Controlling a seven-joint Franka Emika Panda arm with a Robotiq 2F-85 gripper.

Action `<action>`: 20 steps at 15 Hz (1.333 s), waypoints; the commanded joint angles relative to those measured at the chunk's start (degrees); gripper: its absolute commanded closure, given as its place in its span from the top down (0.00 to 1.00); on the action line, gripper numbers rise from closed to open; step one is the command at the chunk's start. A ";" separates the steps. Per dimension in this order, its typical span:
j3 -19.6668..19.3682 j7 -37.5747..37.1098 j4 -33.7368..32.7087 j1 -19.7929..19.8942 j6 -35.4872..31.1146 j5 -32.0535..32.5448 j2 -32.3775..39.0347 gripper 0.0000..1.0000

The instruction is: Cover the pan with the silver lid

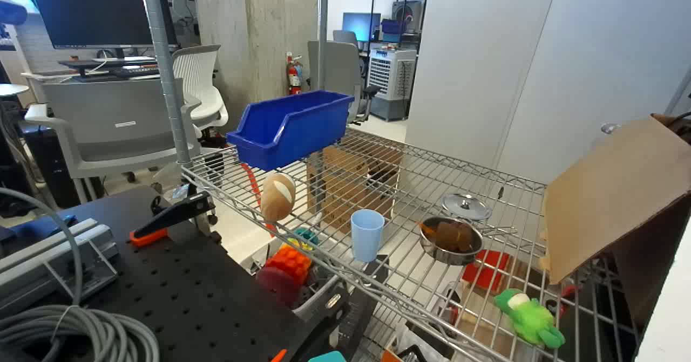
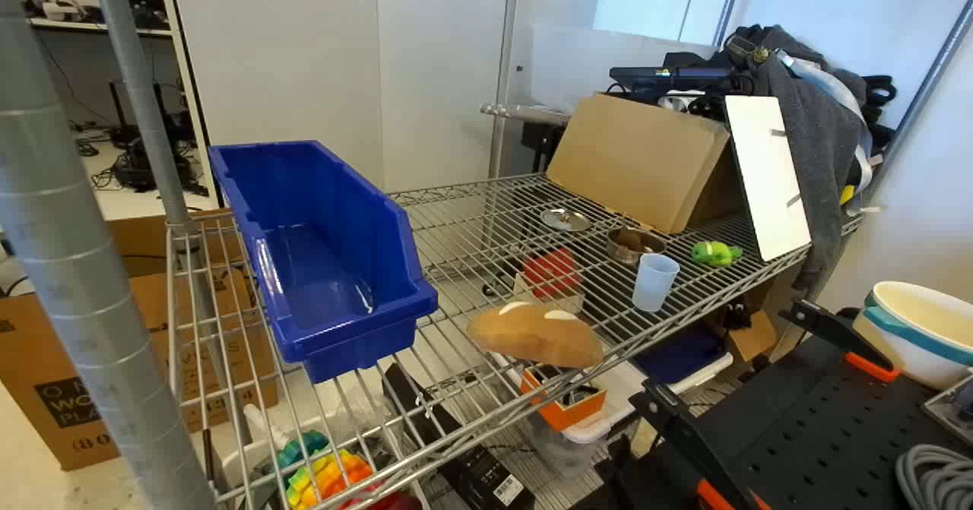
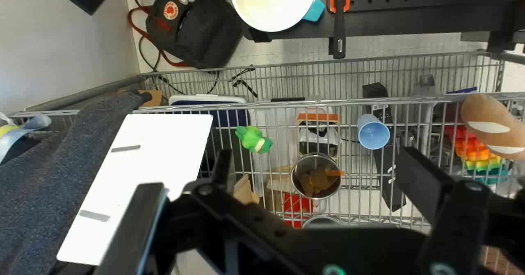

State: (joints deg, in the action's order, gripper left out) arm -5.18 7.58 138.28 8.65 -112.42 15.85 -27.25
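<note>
The small round metal pan point(image 1: 444, 254) stands on a wire shelf point(image 1: 410, 275) with brown and orange pieces in it. The pan also shows in an exterior view point(image 2: 625, 251) and in the wrist view point(image 3: 304, 166). The silver lid point(image 1: 467, 206) lies flat on the shelf beside the pan, knob up. It also shows in an exterior view point(image 2: 565, 220). In the wrist view the lid point(image 3: 322, 221) is mostly hidden by the gripper's body. My gripper point(image 3: 316, 159) is open and empty above the shelf, with the pan between its fingers in the picture. It is out of both exterior views.
A light-blue cup point(image 1: 367, 235) stands near the pan. A green plush toy point(image 1: 529, 319) lies close to the shelf's front edge. A cardboard box point(image 2: 638, 160) and a white board point(image 2: 768, 179) stand at one end. A toy bread point(image 2: 536, 335) and a blue bin point(image 2: 319, 267) are toward the other end.
</note>
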 commanded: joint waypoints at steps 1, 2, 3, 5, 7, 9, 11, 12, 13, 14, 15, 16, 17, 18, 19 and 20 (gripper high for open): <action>-0.53 -0.23 -0.19 -0.64 0.21 0.24 -0.02 1.00; -0.53 -0.23 -0.29 -0.64 0.21 0.24 -0.02 1.00; -0.53 -0.23 -0.36 -0.64 0.21 0.24 -0.02 1.00; -0.53 -0.23 -0.38 -0.64 0.21 0.24 -0.02 1.00; -0.53 -0.23 -0.38 -0.64 0.21 0.24 -0.02 1.00; -0.53 -0.23 -0.38 -0.64 0.21 0.24 -0.02 1.00; -0.53 -0.23 -0.38 -0.64 0.21 0.24 -0.02 1.00; 0.03 -1.70 -2.25 -0.61 0.61 0.16 2.52 1.00; 0.07 -2.10 -3.18 -0.70 0.72 -0.08 3.85 1.00; -0.03 -2.70 -5.83 -0.91 0.34 -0.65 7.55 1.00; -0.13 -2.95 -7.08 -1.07 0.26 -0.99 9.29 1.00; -0.27 -3.17 -10.19 -1.31 0.25 -1.65 13.31 1.00; -0.38 -2.83 -13.13 -1.65 0.58 -2.30 17.17 1.00; -0.30 -3.59 -15.08 -1.64 -0.32 -2.41 20.14 1.00; -0.31 -3.92 -17.65 -1.76 -0.53 -2.96 23.54 1.00; -0.31 -4.49 -20.39 -1.85 -1.14 -3.65 27.20 1.00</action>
State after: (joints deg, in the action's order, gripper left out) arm -5.14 4.53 127.23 7.56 -113.11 14.30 -11.32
